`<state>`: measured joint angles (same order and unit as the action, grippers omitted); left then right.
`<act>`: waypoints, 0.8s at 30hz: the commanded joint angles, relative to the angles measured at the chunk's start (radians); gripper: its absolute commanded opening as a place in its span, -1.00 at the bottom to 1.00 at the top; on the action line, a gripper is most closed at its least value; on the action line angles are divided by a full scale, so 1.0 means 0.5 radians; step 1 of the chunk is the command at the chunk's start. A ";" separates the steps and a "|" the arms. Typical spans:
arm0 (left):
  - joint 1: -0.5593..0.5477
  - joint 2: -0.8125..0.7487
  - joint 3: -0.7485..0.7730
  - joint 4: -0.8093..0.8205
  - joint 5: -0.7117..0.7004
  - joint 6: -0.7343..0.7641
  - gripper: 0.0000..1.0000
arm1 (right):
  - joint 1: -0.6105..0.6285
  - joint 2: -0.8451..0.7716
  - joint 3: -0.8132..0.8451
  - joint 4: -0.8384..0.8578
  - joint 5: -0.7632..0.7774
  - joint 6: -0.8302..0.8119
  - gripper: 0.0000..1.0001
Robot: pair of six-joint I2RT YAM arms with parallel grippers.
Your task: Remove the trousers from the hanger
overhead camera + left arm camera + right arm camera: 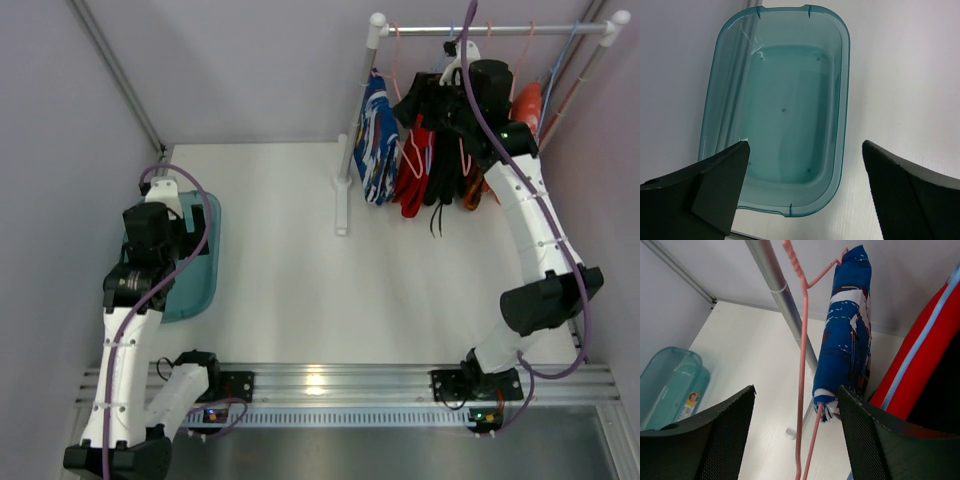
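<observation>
Bin (662,380) sticker (690,400): unreadable. Trousers (847,335) hang on hanger (801,365) at rail's (500,29) L end, long axis vert. R jaws part-open astride hanger wire, no contact seen. L jaws wide, above bin.

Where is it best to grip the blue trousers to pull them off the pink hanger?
Probably the free hanging end of the trousers, coming from the robot's left: they drape over the hanger, and a red garment crowds their other side.
</observation>
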<state>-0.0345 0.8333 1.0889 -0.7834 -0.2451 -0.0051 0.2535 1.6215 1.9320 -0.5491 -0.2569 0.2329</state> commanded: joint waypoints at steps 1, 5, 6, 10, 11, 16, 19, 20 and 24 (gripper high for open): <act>0.008 -0.022 0.013 0.082 -0.047 -0.008 0.98 | 0.012 0.131 0.176 0.141 0.017 0.059 0.33; 0.008 -0.019 0.007 0.073 -0.050 -0.008 0.98 | 0.005 0.251 0.241 0.156 -0.066 0.095 0.25; 0.008 -0.025 0.004 0.073 -0.050 -0.008 0.98 | 0.008 0.267 0.238 0.181 -0.154 0.114 0.22; 0.008 -0.019 -0.015 0.082 -0.047 -0.008 0.98 | 0.012 0.325 0.220 0.260 -0.394 0.264 0.03; 0.008 -0.019 -0.015 0.085 -0.044 -0.005 0.98 | 0.015 0.331 0.216 0.270 -0.428 0.283 0.01; 0.008 0.011 -0.015 0.100 -0.034 -0.008 0.98 | 0.002 0.365 0.195 0.325 -0.581 0.396 -0.16; 0.008 0.030 -0.012 0.112 -0.016 -0.005 0.98 | -0.004 0.380 0.180 0.365 -0.658 0.500 -0.34; 0.008 0.036 -0.012 0.113 -0.013 -0.011 0.98 | -0.007 0.386 0.180 0.389 -0.692 0.522 -0.40; 0.008 0.061 -0.006 0.106 -0.001 -0.026 0.98 | -0.047 0.417 0.143 0.475 -0.793 0.666 -0.71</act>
<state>-0.0345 0.8574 1.0855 -0.7769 -0.2520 -0.0055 0.2455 1.8206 1.9968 -0.4339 -0.5720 0.4885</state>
